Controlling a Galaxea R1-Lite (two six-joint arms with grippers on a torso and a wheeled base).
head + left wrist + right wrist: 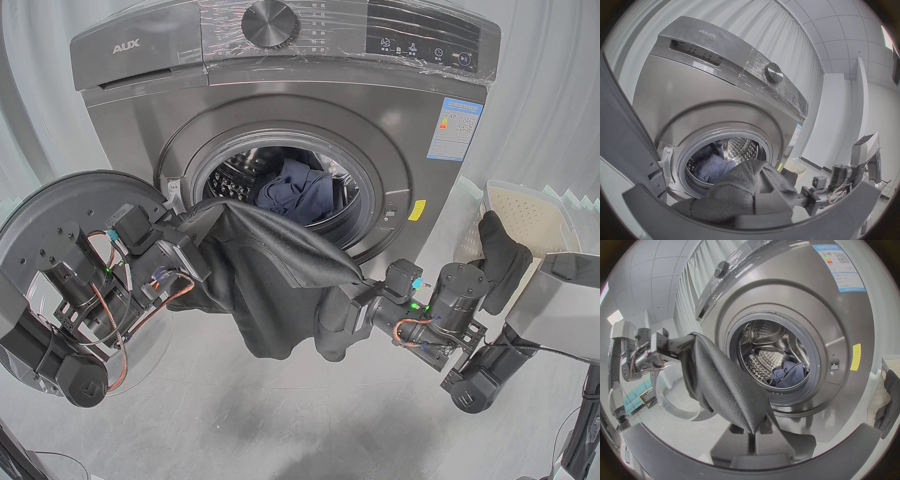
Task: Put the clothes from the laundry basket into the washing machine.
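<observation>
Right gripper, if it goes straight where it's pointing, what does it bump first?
Probably the washing machine front at the drum opening's rim, though depth is unclear. The black garment it grips hangs ahead too.

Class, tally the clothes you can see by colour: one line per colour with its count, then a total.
Black: 2, the held black garment between the left gripper and right gripper, and the draped black garment on the laundry basket rim.
Navy blue: 1, the navy garment inside the washing machine.
Total: 3

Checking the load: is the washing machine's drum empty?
No, a dark blue garment lies inside the drum.
</observation>
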